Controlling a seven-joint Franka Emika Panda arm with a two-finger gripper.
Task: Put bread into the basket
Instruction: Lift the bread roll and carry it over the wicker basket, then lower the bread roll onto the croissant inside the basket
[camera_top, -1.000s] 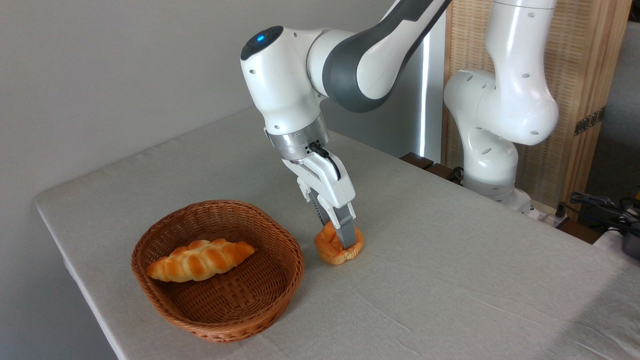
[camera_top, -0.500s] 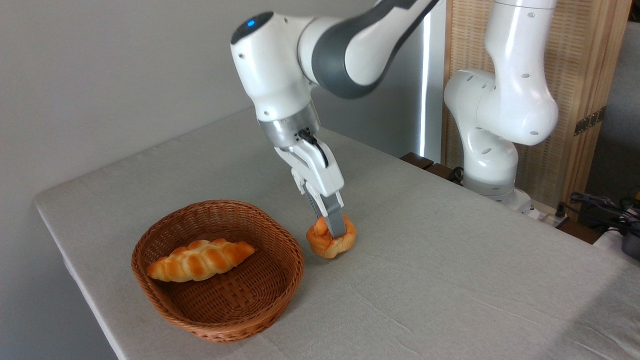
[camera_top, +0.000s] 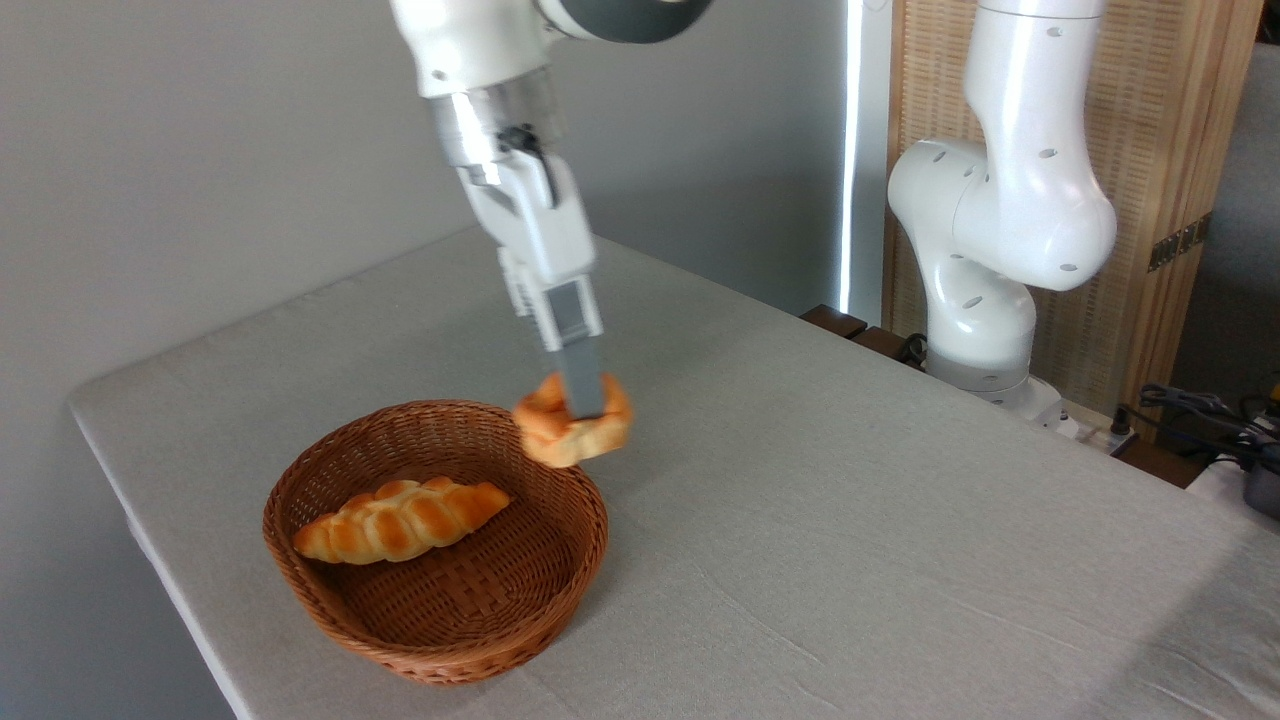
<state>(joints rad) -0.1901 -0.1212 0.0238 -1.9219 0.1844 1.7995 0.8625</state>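
Jaws (camera_top: 577, 405): being held clamped on the bun, grey fingers pointing down; only the near finger (camera_top: 580, 375) is showing, pressed into the bun's top.
Bun (camera_top: 572, 421): being carried in the air, clear of the worktop, tilted, pale base facing down and right. It is hanging at the basket's far-right rim, partly overlapping the rim in this view; whether it is over the inside or just outside cannot be told.
Basket (camera_top: 345, 620): being left on the worktop near the front-left corner, upright, wicker, reddish-brown.
Loaf (camera_top: 402, 519): lying inside the basket on the left half of its floor, long axis running left-right, braided, golden. Well apart from the bun.
Worktop (camera_top: 850, 520): being covered by a grey cloth, lightly creased toward the front right.
Arm (camera_top: 1000, 200): base being seen at the far right edge of the worktop; wrist coming in from the top of the frame, slightly blurred.
Background: grey wall at left, wooden slatted screen (camera_top: 1170, 150) behind the arm base, cables (camera_top: 1200, 410) at the far right.
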